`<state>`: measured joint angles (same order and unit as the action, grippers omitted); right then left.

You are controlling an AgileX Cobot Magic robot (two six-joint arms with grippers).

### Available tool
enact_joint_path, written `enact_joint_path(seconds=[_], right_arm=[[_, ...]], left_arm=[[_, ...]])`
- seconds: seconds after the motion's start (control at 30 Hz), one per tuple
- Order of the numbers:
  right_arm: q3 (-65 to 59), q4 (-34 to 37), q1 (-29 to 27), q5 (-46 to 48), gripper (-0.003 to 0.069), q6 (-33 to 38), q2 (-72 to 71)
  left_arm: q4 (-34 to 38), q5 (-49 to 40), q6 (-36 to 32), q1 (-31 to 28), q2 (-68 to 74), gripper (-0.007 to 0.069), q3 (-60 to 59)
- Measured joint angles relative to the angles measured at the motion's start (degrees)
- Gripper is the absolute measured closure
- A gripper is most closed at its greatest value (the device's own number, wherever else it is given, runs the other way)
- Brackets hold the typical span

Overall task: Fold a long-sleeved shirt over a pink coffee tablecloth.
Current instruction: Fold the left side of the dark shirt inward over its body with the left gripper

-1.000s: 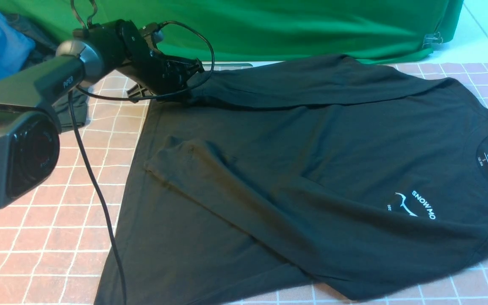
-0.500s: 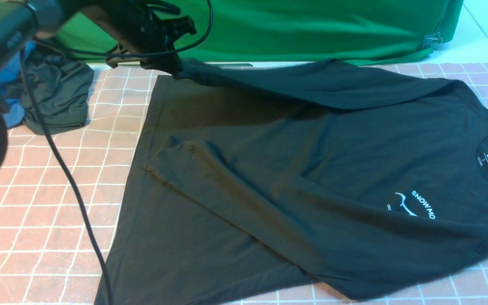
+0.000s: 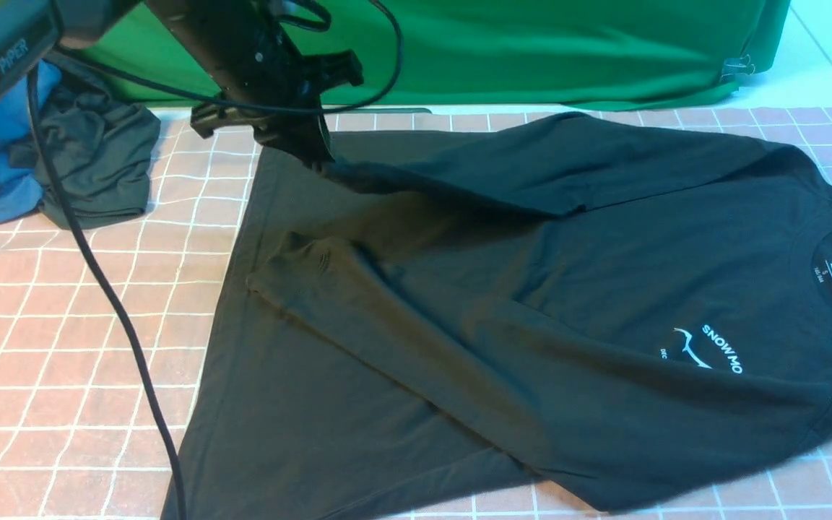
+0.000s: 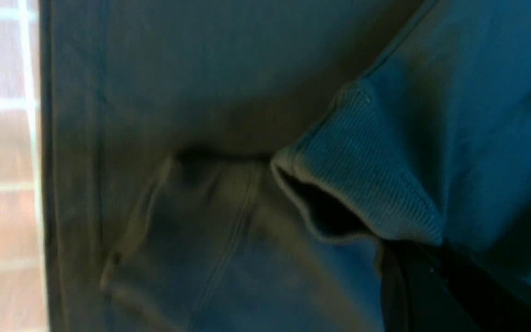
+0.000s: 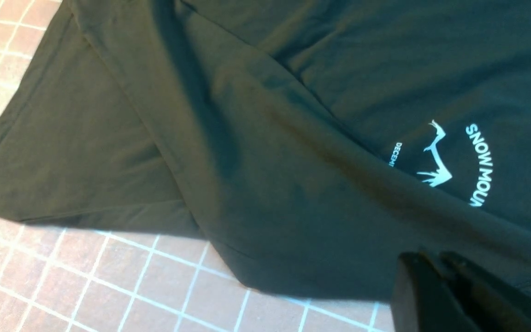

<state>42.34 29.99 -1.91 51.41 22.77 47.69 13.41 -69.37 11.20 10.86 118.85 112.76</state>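
The long-sleeved shirt (image 3: 531, 303) lies spread on the pink coffee tablecloth (image 3: 62, 375), collar to the right, with its white peak print (image 3: 705, 350) showing. One sleeve is folded across the body. My left gripper (image 3: 318, 157) is shut on the ribbed cuff (image 4: 362, 184) of the far sleeve, holding it up over the shirt's back left corner. In the left wrist view, the left gripper (image 4: 424, 246) pinches that cuff at its edge. My right gripper (image 5: 433, 258) hovers shut and empty above the shirt near the print (image 5: 436, 161).
A bright green cloth (image 3: 531, 43) hangs along the back, with a metal clip (image 3: 737, 68) at its right end. A smaller dark garment bunched with blue cloth (image 3: 98, 166) lies at the back left. The left arm's black cable (image 3: 113, 310) hangs over the tablecloth.
My left gripper lifted the far sleeve's cuff off the table, then carried it nearer, over the shirt body. The sleeve now drapes further across the shirt. The right gripper has not moved.
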Motion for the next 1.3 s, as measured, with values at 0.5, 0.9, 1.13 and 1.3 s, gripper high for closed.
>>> enact_joint_path(seconds=[0.5, 0.9, 1.13, 1.3], right_arm=[[0.00, 0.00, 0.00, 0.00, 0.0557, 0.00, 0.00], [0.00, 0.00, 0.00, 0.00, 0.0544, 0.00, 0.00], [0.00, 0.00, 0.00, 0.00, 0.0536, 0.00, 0.00], [0.00, -0.07, 0.00, -0.06, 0.0536, 0.00, 0.00]], left_arm=[[-6.17, 0.63, 3.63, 2.18, -10.05, 0.0578, -25.90], [-5.27, 3.17, 4.12, 2.18, -10.18, 0.0575, -33.19], [-7.17, 2.42, 4.48, 2.18, -10.18, 0.0463, -33.19], [-11.03, 0.37, 4.57, 2.18, -10.31, 0.0253, -33.19]])
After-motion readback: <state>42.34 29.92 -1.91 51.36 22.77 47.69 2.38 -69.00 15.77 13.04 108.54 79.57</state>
